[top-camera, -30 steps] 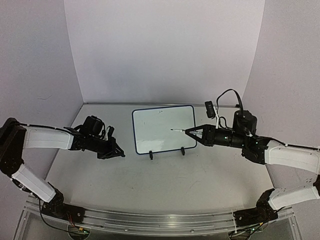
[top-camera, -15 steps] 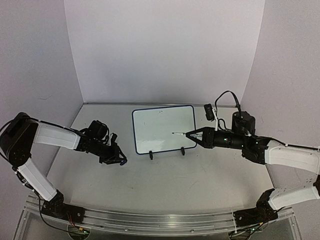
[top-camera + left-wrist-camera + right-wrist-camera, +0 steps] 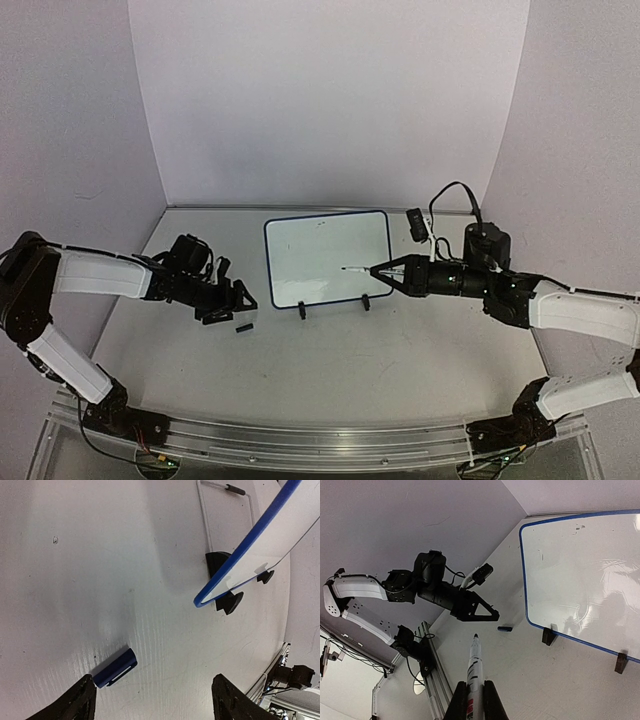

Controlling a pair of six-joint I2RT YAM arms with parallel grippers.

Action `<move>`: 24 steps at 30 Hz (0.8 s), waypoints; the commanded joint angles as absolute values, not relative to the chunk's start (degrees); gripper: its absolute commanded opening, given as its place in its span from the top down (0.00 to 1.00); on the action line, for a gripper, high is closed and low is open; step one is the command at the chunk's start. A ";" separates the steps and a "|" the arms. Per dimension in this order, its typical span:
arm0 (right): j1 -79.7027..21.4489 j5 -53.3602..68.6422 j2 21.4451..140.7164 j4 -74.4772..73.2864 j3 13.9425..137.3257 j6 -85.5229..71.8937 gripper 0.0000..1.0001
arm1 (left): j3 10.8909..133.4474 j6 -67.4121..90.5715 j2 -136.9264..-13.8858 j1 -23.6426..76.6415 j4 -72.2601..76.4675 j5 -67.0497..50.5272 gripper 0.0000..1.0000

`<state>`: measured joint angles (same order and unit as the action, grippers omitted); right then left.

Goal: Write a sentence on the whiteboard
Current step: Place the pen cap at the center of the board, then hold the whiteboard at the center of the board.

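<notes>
We see the right gripper (image 3: pixel 473 700) clamped on a marker (image 3: pixel 474 660). The whiteboard (image 3: pixel 580 575) stands near the back edge of the bench (image 3: pixel 530 680). A blue cap (image 3: pixel 505 628) lies just beside it, toward the left edge.

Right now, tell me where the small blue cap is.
In the top view, the blue cap lies on the table beside the left gripper, left of the whiteboard.

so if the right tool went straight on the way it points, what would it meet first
Probably the left tool: the marker held in the right tool aims at it in the wrist view. The board lies off to the side. Depth unclear.
</notes>
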<state>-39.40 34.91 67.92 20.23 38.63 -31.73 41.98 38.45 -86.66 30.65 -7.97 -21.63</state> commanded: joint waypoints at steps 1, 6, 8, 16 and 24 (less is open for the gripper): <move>-39.20 41.95 69.24 24.38 41.21 -33.05 1.00 | 44.94 35.20 -81.74 29.49 -10.93 -20.86 0.19; -39.11 51.10 69.96 27.91 42.90 -35.16 1.00 | 49.18 30.79 -79.13 24.76 -15.15 -27.90 0.17; -39.11 53.64 70.12 28.54 43.81 -36.03 1.00 | 51.12 28.32 -78.24 22.79 -16.55 -31.10 0.17; -39.11 59.35 70.39 29.68 46.29 -38.17 1.00 | 62.07 18.88 -81.10 18.57 -20.20 -45.70 0.15; -39.11 58.71 72.13 29.96 47.39 -38.32 1.00 | 70.80 13.11 -90.38 18.36 -19.24 -49.28 0.14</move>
<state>-39.40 57.77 70.83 27.41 44.72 -37.75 66.46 18.32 -85.63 18.68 -19.43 -45.52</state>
